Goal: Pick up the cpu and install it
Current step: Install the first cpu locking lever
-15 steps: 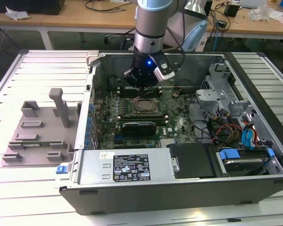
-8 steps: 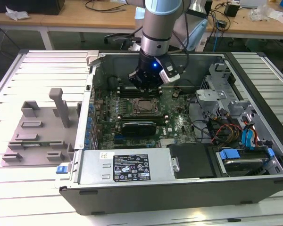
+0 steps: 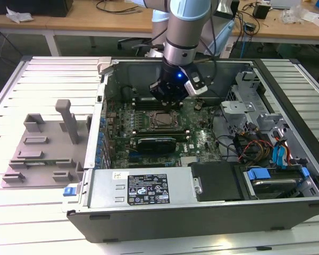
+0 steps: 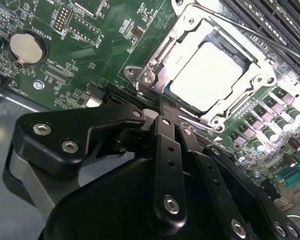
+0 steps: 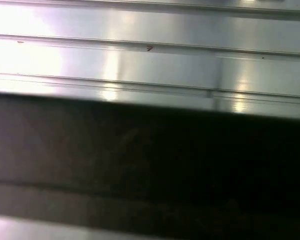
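The cpu (image 4: 206, 75) sits seated in the socket frame (image 4: 155, 65) on the motherboard (image 4: 90, 60) (silvery plate facing up). The gripper (image 4: 166, 111) hovers just beside the socket's edge, jaws drawn together on nothing, inside the open computer case (image 3: 165, 215).

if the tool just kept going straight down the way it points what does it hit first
Probably the metal socket frame edge beside the cpu; the tool sits just off it, though depth is unclear.

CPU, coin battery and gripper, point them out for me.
CPU (image 4: 206, 75), second wrist view, middle of its silvery top plate.
Coin battery (image 4: 26, 47), second wrist view, its round face.
Gripper (image 4: 167, 112), second wrist view, between fingertips.
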Controlling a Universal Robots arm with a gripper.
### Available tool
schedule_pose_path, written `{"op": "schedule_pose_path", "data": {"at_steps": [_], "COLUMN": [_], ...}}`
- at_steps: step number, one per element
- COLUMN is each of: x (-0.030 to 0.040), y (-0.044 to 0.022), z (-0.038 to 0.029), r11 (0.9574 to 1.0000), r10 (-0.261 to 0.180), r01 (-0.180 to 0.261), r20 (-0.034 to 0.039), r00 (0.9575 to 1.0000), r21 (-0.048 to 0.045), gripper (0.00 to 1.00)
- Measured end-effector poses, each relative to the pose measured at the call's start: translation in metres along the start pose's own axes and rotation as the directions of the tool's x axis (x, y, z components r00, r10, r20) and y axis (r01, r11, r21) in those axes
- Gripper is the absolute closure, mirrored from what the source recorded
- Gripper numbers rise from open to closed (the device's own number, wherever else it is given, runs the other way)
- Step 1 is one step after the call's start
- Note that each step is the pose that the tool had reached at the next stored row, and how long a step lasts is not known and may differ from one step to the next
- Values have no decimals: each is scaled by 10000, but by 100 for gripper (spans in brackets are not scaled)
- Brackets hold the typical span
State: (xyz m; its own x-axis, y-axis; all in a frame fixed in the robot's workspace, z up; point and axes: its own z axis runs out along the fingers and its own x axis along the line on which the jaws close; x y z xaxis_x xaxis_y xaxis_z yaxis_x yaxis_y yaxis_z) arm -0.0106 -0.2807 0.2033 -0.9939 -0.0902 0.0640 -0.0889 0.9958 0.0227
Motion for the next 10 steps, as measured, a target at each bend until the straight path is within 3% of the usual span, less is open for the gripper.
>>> {"op": "schedule_pose_path", "data": {"at_steps": [10], "x": [-45], "y": [2], "z": [27], "r11": [10000], "r10": [1], "r01": [-1], "r20": [2], "r00": [10000], "r21": [-19], "gripper": [89]}}
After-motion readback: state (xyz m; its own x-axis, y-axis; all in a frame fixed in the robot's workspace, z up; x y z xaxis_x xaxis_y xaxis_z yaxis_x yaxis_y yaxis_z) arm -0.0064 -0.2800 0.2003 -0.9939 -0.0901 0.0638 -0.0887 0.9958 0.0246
